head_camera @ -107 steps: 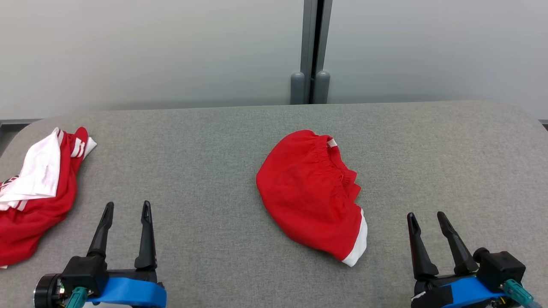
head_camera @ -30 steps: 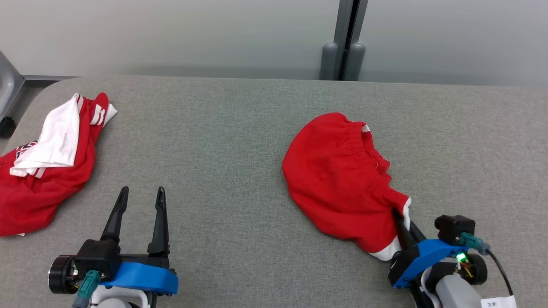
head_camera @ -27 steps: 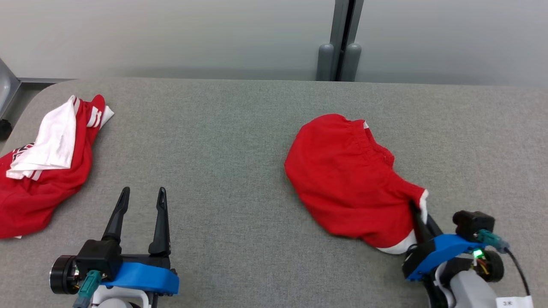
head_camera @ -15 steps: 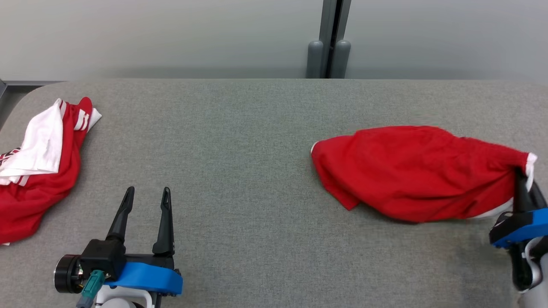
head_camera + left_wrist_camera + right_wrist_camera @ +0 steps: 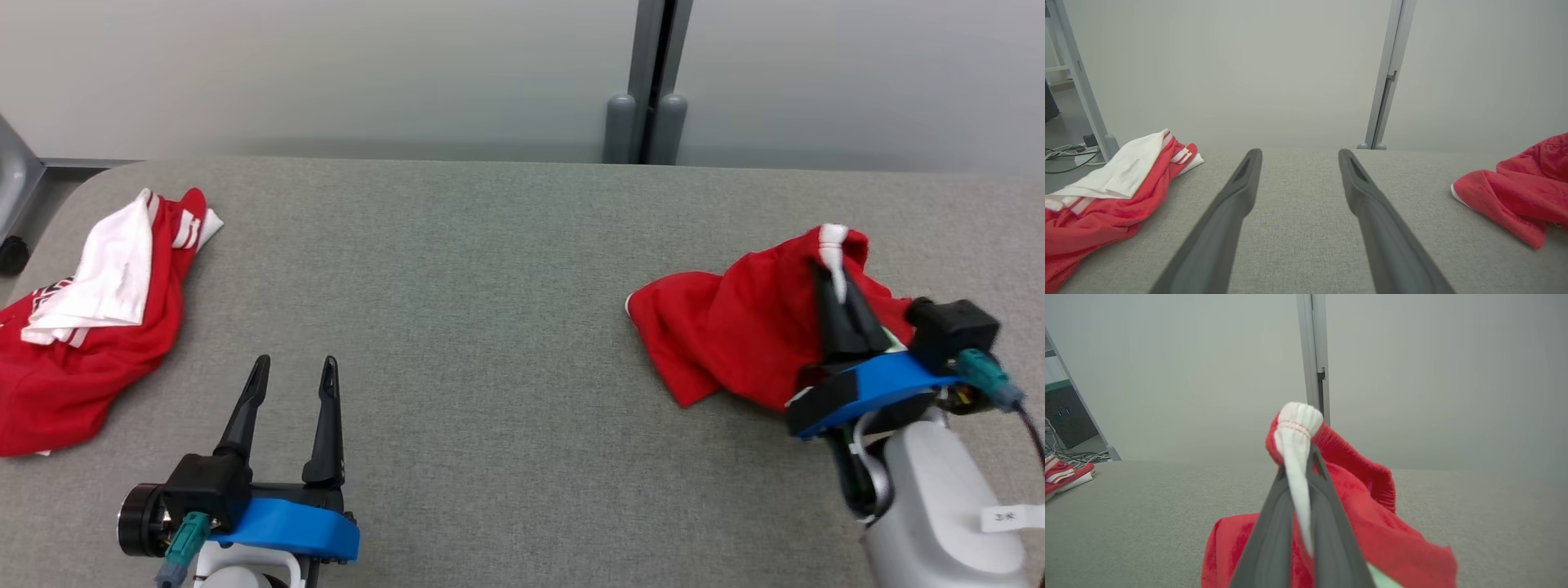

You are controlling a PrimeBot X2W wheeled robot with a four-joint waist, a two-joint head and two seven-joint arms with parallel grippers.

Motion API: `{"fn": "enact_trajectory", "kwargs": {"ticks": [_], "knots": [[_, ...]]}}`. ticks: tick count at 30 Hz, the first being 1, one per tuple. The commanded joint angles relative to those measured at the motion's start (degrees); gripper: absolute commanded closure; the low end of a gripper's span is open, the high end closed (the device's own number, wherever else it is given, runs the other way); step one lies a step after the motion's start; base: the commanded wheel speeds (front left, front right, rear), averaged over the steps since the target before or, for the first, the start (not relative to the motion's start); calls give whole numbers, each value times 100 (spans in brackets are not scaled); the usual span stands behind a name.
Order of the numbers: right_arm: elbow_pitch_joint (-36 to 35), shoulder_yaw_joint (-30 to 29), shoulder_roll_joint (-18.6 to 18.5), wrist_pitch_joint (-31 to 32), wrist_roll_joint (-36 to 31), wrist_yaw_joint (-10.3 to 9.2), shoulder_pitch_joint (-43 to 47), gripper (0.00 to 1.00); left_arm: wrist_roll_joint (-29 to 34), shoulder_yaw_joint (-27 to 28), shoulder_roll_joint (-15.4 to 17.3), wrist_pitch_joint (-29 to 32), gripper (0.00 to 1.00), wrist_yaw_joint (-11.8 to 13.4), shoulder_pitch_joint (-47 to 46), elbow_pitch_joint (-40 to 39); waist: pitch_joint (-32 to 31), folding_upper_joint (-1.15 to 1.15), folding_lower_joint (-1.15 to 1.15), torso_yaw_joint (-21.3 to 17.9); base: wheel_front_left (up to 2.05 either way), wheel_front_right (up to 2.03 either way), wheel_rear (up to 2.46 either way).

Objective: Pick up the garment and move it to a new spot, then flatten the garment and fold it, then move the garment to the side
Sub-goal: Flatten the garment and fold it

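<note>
The garment is a pair of red shorts (image 5: 735,335) with a white hem, bunched at the right of the grey table (image 5: 490,269). My right gripper (image 5: 834,273) is shut on the white hem and holds that end raised while the rest trails down to the table. In the right wrist view the white hem (image 5: 1296,428) is pinched between the two fingers of my right gripper (image 5: 1299,465), red cloth hanging behind. My left gripper (image 5: 294,371) is open near the table's front left, nothing between its fingers; in its own view the left gripper (image 5: 1298,157) points over bare table, the shorts (image 5: 1523,192) at far right.
A second red and white garment (image 5: 90,310) lies crumpled at the table's left edge, showing also in the left wrist view as a red and white heap (image 5: 1106,192). A grey post (image 5: 649,82) stands behind the table against the pale wall. A metal frame leg (image 5: 1081,85) and cables are left.
My right gripper closed on the shorts' white hem, dragged them to the right across the table, then lifted and brought the hem back inward. The head camera shifted. The left gripper stayed open.
</note>
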Motion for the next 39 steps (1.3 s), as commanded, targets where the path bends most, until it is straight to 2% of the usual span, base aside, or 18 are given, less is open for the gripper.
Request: {"fn": "enact_trajectory", "kwargs": {"ticks": [1, 8, 12, 13, 22, 24, 25, 29, 33, 39], "knots": [[-27, 307, 123, -5, 31, 3, -96, 100, -34, 0, 1, -15, 0, -14, -59, 13, -3, 0, 0, 96, 0, 0, 0], [347, 1700, 449, -5, 210, 3, -238, 100, -106, -27, -37, -15, 0, -14, -44, 44, 24, 0, 0, 536, 0, 0, 0], [541, 2544, 486, -5, 514, 3, -302, 100, -138, -65, -53, -15, 0, -14, -49, 78, 106, 0, 0, 773, 0, 0, 0], [541, 2544, 486, -5, 514, 3, -302, 100, -138, -65, -53, -15, 0, -14, -49, 78, 106, 0, 0, 773, 0, 0, 0], [843, 4491, 473, -5, 1358, 3, -295, 100, -199, -77, -64, -15, 0, -14, -77, 158, 175, 0, 0, 1059, 0, 0, 0], [891, 4786, 478, -6, 1474, 3, -265, 76, -217, -85, -65, -15, 0, -14, -73, 171, 166, 0, 0, 1071, 0, 0, 0], [903, 4889, 476, -6, 1533, 3, -255, 0, -236, -87, -65, -15, 0, -14, -68, 178, 159, 0, 0, 1067, 0, 0, 0], [816, 4968, 474, -5, 1613, 3, -224, 0, -265, -62, -66, -15, 0, 20, -11, 199, 79, 0, 0, 957, 0, 0, 0], [600, 4515, 476, -5, 1298, 3, -84, 0, -230, -23, -65, -15, 0, 33, 95, 194, -39, 0, 0, 720, 0, 0, 0], [217, 3362, 430, -5, 614, 3, 225, 0, -137, 103, -65, -15, 0, 43, 162, 134, -101, 0, 0, 383, 0, 0, 0]]}}
